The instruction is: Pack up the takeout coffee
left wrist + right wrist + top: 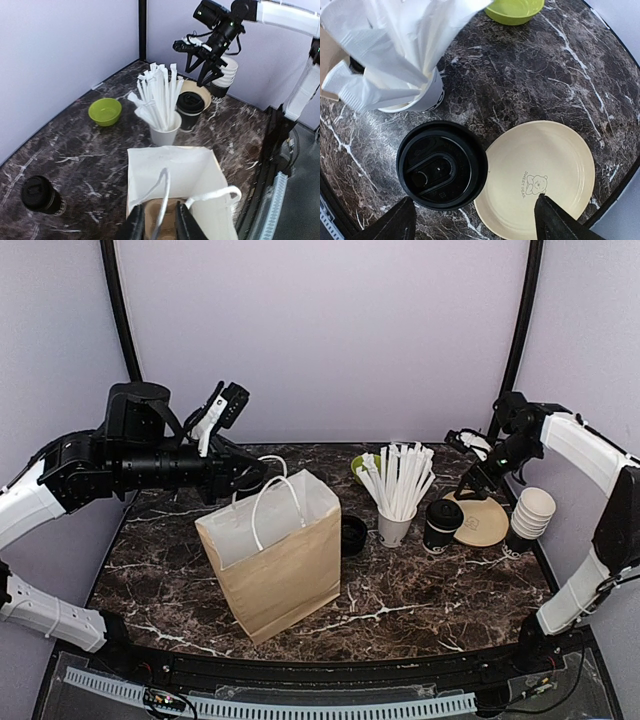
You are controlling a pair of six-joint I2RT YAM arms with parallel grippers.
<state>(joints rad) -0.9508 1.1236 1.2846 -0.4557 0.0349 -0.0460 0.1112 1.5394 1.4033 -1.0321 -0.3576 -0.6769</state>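
A takeout coffee [442, 523], black with a black lid, stands upright between the straw cup and a cream plate. My right gripper [472, 222] hangs open above it, one fingertip over the table beside the lid [441, 165], the other over the plate. A second lidded black cup [41, 194] stands near the table's back edge. The brown paper bag [285, 570] stands open. My left gripper [160, 227] is over its mouth, jaws slightly parted, with a white handle strand [167, 192] running loosely between them. Something tan shows inside the bag under the jaws.
A white cup of wrapped straws [397, 525] stands right of the bag. The cream plate [485, 520] lies beside the coffee, with a stack of lidless cups [528, 515] at the right edge. A green bowl [360, 468] sits at the back. A low black object [352, 535] sits against the bag.
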